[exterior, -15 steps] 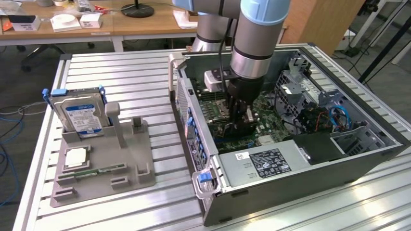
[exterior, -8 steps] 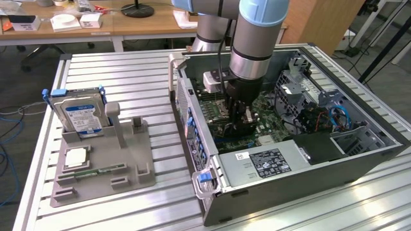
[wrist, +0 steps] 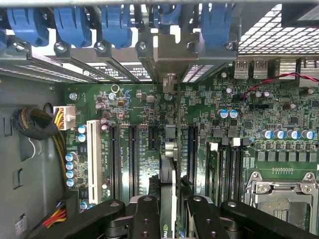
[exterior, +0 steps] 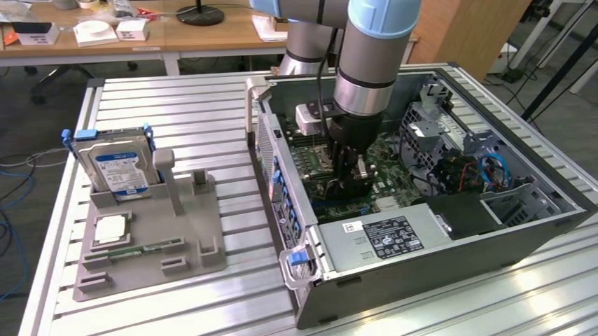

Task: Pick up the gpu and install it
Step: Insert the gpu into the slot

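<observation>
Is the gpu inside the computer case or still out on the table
Inside the case. The gripper holds the gpu edge-on over the motherboard slots; full seating, cannot tell.

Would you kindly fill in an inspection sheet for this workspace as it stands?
Surface: slatted metal table, bearing an open PC case and a grey parts holder.
Job's things: gpu edge-on between the fingers, over the motherboard slots.
Clutter: hard drive upright in the holder.
Grippers: gripper shut on the gpu, inside the case.
Cables: blue cables in the case; others on the floor.
Surroundings: wooden desks behind.
</observation>
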{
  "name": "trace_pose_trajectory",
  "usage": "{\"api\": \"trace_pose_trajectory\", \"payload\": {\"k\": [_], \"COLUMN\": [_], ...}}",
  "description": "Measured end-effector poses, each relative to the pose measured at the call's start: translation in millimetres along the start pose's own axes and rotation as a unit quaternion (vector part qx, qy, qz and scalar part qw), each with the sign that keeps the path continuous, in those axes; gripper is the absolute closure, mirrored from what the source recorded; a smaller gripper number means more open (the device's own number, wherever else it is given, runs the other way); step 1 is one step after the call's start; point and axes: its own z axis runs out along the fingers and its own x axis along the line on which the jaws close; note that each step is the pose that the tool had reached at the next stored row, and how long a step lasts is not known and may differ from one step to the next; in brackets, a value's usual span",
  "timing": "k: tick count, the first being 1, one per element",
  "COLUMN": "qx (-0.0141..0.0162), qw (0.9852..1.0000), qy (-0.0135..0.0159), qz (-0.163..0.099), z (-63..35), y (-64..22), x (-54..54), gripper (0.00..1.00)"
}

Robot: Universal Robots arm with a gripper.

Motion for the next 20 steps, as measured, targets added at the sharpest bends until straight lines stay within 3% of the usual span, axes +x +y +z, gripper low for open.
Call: {"api": "trace_pose_trajectory", "payload": {"k": [2,4,9,18,20], "qx": [0.0011,0.0007,0.0006,0.0007,0.0007], "qw": [1.0000,1.0000,1.0000,1.0000,1.0000], "qy": [0.0000,0.0008,0.0010,0.0008,0.0008], "qz": [0.000,0.000,0.000,0.000,0.000], "z": [0.4,-0.3,-0.9,-34.2,-36.1], "y": [-0.2,-0.4,-0.4,-0.8,-0.8], "x": [0.0,0.3,0.3,1.5,1.6], "gripper": [0.73,0.61,0.49,0.49,0.49]}}
